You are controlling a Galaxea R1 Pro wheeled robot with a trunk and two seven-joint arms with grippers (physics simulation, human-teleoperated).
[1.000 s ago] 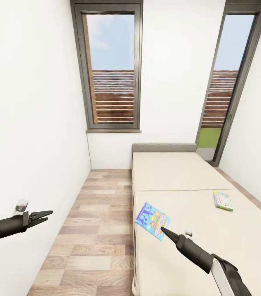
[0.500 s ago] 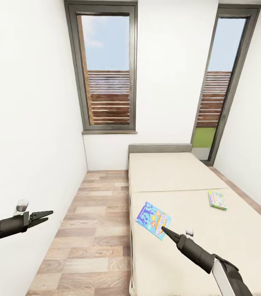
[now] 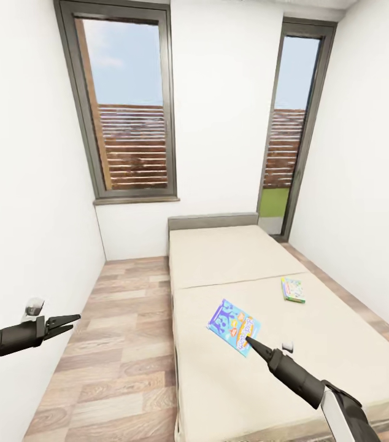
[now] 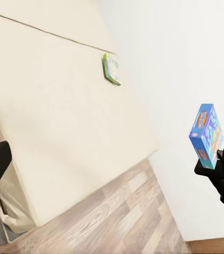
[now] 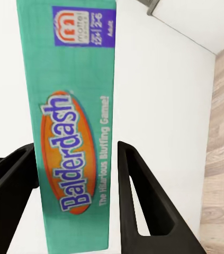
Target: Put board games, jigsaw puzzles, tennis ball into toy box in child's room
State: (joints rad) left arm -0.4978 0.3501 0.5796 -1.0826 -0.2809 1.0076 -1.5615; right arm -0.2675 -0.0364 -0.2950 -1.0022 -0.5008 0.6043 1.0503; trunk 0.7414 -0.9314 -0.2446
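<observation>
Head view: the right gripper is extended over the bed, its tip meeting the near edge of the blue board game. The right wrist view shows that box's teal "Balderdash" side standing between the two dark fingers, one finger on each side, against its flat faces. The jaws are clamped on the box. In the left wrist view the same box appears lifted clear of the bed, carried on edge at the end of the right gripper.

The second board game, the pale green-edged one, lies flat on the bed beyond the blue box and towards the far wall side, well apart from it. It also shows in the left wrist view, flat on the mattress.

The left gripper hangs over the wood floor beside the bed, on its left side, well apart from both boxes. Its fingers are wide open with nothing between them.

A low grey headboard closes the far end of the bed, below the window.
</observation>
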